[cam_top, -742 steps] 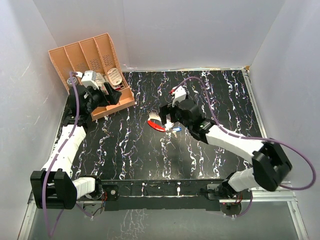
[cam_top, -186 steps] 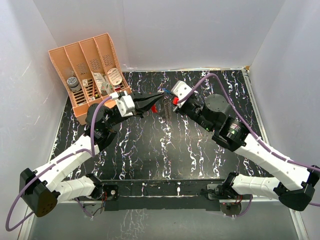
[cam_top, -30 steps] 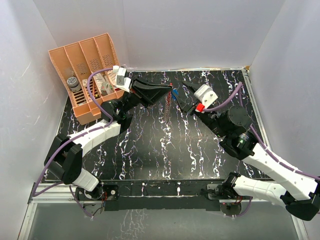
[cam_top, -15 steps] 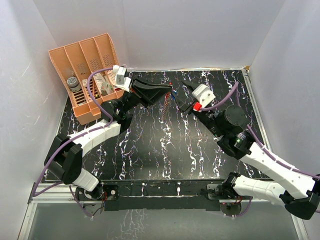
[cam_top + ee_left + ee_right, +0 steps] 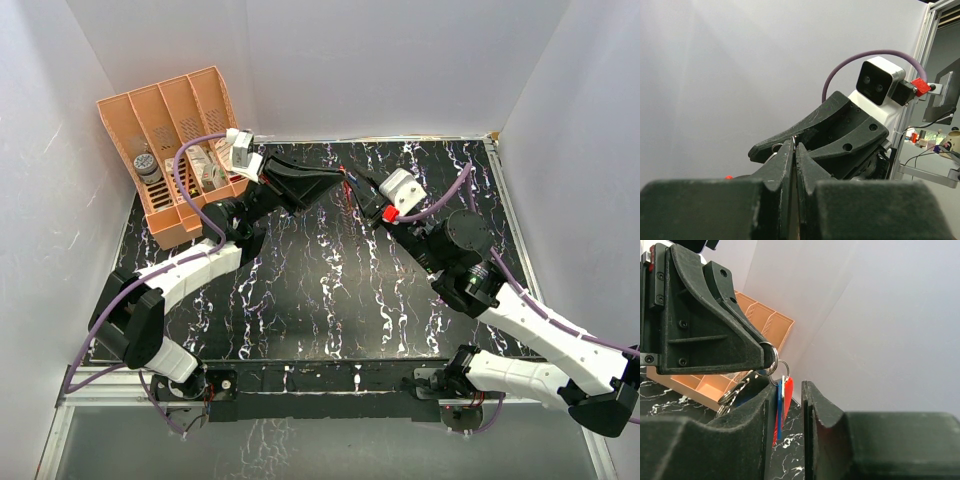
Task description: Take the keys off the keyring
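The left claw [image 5: 333, 186] and the right claw [image 5: 358, 190] meet tip to tip above the far middle of the worktop [image 5: 300, 290], a black slab veined with white. Plain white walls [image 5: 350, 60] close it in. An orange file rack [image 5: 170, 120] leans in the far left corner. The keyring [image 5: 346, 183] shows as a red speck between the two tips, off the surface.

From the left wrist, the left claw's fingers [image 5: 788, 160] are pressed together, a bit of silver ring at their tip. The right claw's black fingers face them just beyond.

From the right wrist, the left claw [image 5: 765, 356] pinches a silver ring [image 5: 771, 354]. The red fob [image 5: 787, 392] and a blue-headed key [image 5: 779, 412] hang from it. They dangle in the narrow gap of the right claw [image 5: 789, 386], whose fingers stand slightly apart. Whether those fingers touch the fob cannot be told.
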